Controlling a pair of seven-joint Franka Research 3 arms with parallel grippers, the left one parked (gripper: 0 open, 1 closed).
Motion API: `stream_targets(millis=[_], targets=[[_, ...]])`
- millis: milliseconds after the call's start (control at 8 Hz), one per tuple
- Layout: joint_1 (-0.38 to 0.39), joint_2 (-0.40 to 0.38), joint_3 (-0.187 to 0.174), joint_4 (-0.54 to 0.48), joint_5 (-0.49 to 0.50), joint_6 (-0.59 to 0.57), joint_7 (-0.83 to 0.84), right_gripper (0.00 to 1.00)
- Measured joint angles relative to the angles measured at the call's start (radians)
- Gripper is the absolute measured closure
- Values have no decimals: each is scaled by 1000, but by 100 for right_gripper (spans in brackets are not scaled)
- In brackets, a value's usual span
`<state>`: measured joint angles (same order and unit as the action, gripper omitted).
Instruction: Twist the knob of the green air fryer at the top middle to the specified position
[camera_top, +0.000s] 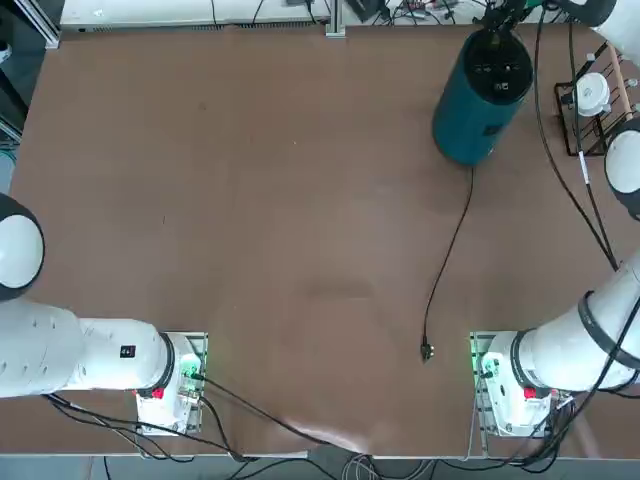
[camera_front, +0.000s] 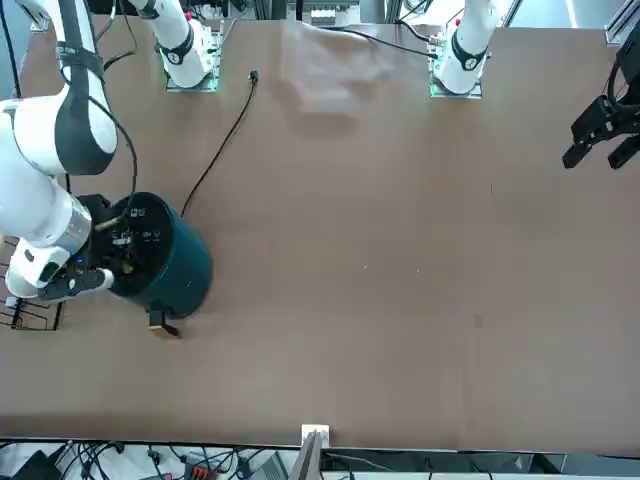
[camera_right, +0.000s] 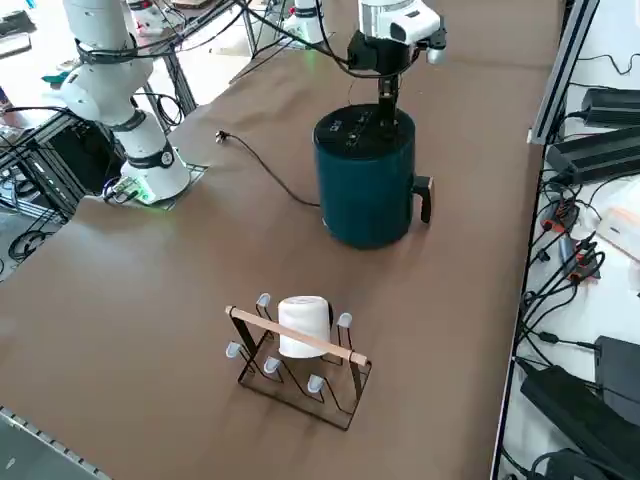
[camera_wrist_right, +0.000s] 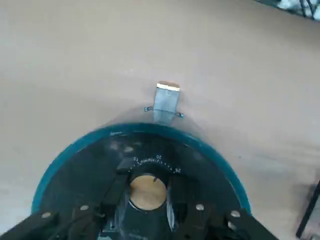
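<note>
Right pincer (camera_wrist_right: 148, 188), partly cut off, grips knob (camera_wrist_right: 148, 194) atop green air fryer (camera_right: 365, 195).

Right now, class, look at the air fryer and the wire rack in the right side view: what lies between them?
Nothing but bare brown tabletop separates the air fryer from the wire rack in that view.

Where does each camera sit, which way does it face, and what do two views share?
Top: overhead, down on the brown table; both white arms.
Front: across the table, facing the robot; both arms.
Right side: raised at the robot's right, diagonally down; right arm, right gripper over the teal-green air fryer.
Right wrist: on the right arm, toward the round tan knob between its gripper's fingers.
Top and front share the thin black power cord.
</note>
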<state>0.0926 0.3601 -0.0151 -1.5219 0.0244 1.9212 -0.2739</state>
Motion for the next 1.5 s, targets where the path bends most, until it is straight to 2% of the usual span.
stream_targets(millis=[750, 1500], targets=[[-2, 1, -1, 1, 1, -3, -476, 55], [-2, 1, 0, 2, -24, -3, -706, 55]])
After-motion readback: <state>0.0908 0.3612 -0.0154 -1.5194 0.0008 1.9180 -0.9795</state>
